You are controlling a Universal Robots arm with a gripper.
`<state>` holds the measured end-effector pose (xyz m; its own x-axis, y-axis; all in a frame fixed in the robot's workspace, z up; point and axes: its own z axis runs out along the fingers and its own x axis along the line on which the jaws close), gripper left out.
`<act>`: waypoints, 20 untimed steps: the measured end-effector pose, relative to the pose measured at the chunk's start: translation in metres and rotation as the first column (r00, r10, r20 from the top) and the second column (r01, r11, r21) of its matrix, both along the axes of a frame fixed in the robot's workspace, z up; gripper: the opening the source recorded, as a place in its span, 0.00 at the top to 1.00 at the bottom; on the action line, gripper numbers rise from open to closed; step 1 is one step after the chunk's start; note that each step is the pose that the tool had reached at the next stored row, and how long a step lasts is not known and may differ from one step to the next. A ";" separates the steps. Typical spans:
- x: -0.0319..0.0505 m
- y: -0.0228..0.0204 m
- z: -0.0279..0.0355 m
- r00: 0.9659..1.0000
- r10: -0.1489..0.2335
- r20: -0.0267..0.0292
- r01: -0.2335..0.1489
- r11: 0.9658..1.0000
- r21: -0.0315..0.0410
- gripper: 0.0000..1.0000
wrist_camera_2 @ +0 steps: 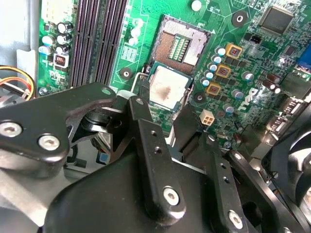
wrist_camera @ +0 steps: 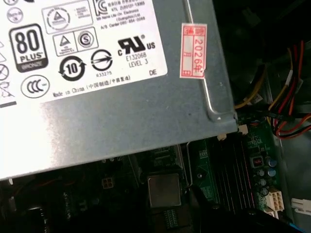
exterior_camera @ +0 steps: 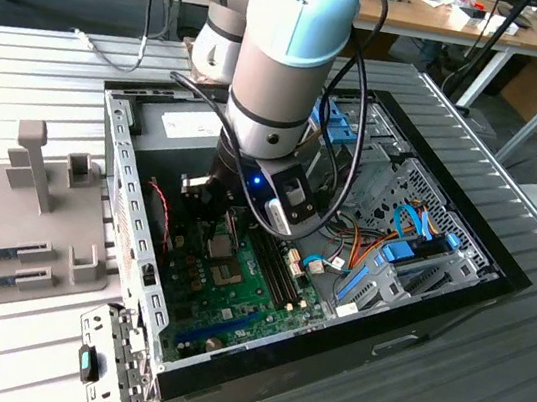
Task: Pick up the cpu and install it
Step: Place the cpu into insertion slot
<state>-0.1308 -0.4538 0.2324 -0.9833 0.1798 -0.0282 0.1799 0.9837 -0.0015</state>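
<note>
Gripper [wrist_camera_2: 164, 104] stands low inside the open case [exterior_camera: 128, 190], at the centre of the exterior view, hanging from the arm [exterior_camera: 278, 71] over the board [exterior_camera: 233, 302]. Its two black fingers [wrist_camera_2: 146, 141] are drawn in to a narrow gap and sit against opposite edges of the cpu [wrist_camera_2: 167, 88]. I judge the chip to be gripped, not merely flanked.

In the second wrist view the cpu shows its silver top, marked with a dull smudge, and its green rim between the fingertips. It is close over the board and just beside the socket [wrist_camera_2: 182, 46], not in it. The socket is open, with its field of contacts bare and nothing seated there. Memory slots [wrist_camera_2: 95, 43] run alongside, apart from the chip. In the first wrist view the cpu [wrist_camera: 164, 190] appears as a silver square just past the edge of the grey power supply [wrist_camera: 121, 111].

Finding: the pickup looks complete, since the chip is in the fingers and off any tray. The install is outstanding, because the chip is offset from the socket and has not been set down. Whether it hangs level I cannot tell.
</note>
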 end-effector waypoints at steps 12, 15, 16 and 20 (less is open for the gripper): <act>-0.0002 -0.0010 -0.0172 1.000 0.001 0.000 -0.001 1.000 0.000 0.45; -0.0008 -0.0023 -0.0220 1.000 0.001 0.000 -0.001 1.000 0.000 0.45; -0.0008 -0.0025 -0.0232 1.000 0.001 0.000 -0.001 1.000 0.000 0.45; -0.0013 -0.0031 -0.0273 1.000 0.002 0.000 -0.002 1.000 0.000 0.45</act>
<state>-0.1322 -0.4568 0.2051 -0.9837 0.1779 -0.0281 0.1780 0.9840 -0.0019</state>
